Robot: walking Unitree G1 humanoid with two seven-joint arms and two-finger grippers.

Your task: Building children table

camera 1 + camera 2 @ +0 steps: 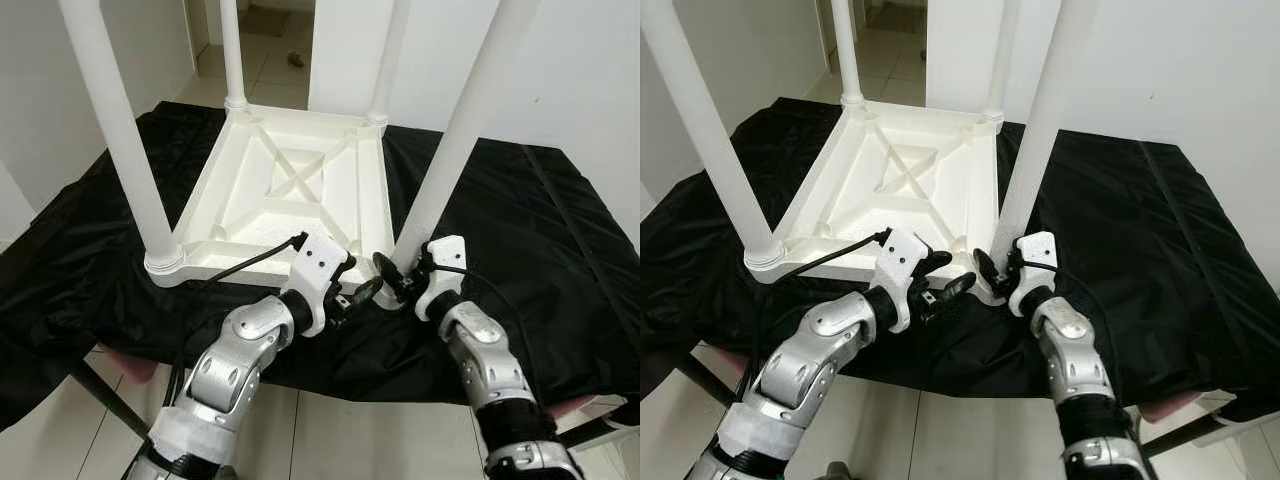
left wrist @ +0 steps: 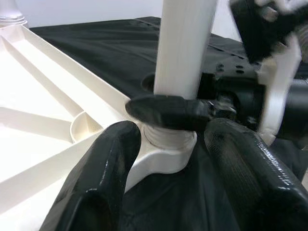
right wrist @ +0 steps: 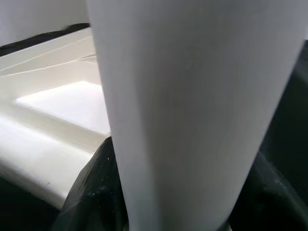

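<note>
A white children's table [image 1: 290, 190] lies upside down on a black cloth, its four legs pointing up. My right gripper [image 1: 395, 275] is shut on the base of the near-right leg [image 1: 470, 120]. In the right wrist view that leg [image 3: 192, 106] stands between the black fingers [image 3: 91, 192]. My left gripper [image 1: 358, 280] is open just in front of the same corner. In the left wrist view its fingers [image 2: 96, 183] stand either side of the leg's socket [image 2: 166, 149], without touching it.
The black cloth [image 1: 540, 230] covers a low surface whose near edge runs just under my arms. Tiled floor [image 1: 330, 440] lies below. White walls stand left and right, with a doorway [image 1: 270, 40] behind the table. The near-left leg [image 1: 120, 140] rises close to my left arm.
</note>
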